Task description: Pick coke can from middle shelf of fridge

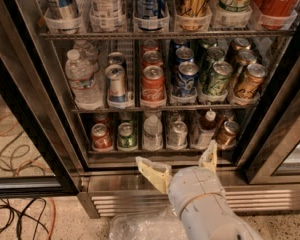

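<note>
The fridge [25,99] fills the view, its black-framed glass door swung open so that 3 wire racks are exposed above the vented steel base [270,198]. The upper rack [165,34] carries tall cans in clear cups. The middle shelf [160,107] holds big water bottles [82,81] at its left end, then lanes of standard cans. The lower rack [155,152] has small cans and small bottles.

The robot's pale grey arm [205,206] rises from the bottom edge of the view, in front of the base and below the lower rack. Its gripper [175,154] sits just outside the cabinet at sill height. The 2 cream fingers [152,173] are spread wide with nothing between them.

The coke can [153,84] stands upright at the front of its lane on the middle shelf. A silver can [116,84] is in the lane to its left and a blue Pepsi can [186,79] in the lane to its right, with more red cans lined up behind it. It is untouched and well above the gripper.

As a judgement, the task is at its approach. The door is out of the way and the hand is ready. The lift to shelf height, the reach in, the closing on the can and the withdrawal are all left to do.
</note>
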Action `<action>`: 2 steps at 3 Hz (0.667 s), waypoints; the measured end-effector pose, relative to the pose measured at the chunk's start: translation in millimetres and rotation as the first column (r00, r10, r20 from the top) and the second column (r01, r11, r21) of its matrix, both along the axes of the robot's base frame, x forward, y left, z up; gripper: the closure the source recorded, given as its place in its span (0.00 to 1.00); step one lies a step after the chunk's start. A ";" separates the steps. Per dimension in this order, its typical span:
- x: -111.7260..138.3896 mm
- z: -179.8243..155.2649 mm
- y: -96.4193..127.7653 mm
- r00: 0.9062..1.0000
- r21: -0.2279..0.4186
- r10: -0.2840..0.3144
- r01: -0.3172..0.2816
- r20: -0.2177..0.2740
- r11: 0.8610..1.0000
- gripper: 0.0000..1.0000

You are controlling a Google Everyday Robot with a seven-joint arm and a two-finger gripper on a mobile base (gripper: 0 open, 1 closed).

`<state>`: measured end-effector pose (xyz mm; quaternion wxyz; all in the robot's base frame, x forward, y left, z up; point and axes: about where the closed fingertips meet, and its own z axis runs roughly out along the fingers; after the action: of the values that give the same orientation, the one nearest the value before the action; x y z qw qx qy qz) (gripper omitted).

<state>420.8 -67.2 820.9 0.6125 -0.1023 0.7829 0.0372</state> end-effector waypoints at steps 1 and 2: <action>1.7 -24.5 14.7 1.000 0.147 -0.017 0.014 0.023 0.989 0.00; 10.0 -45.0 32.2 0.998 0.288 0.001 -0.019 0.064 0.957 0.00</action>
<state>430.8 -34.9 775.9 0.6451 -0.0170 0.7488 0.1511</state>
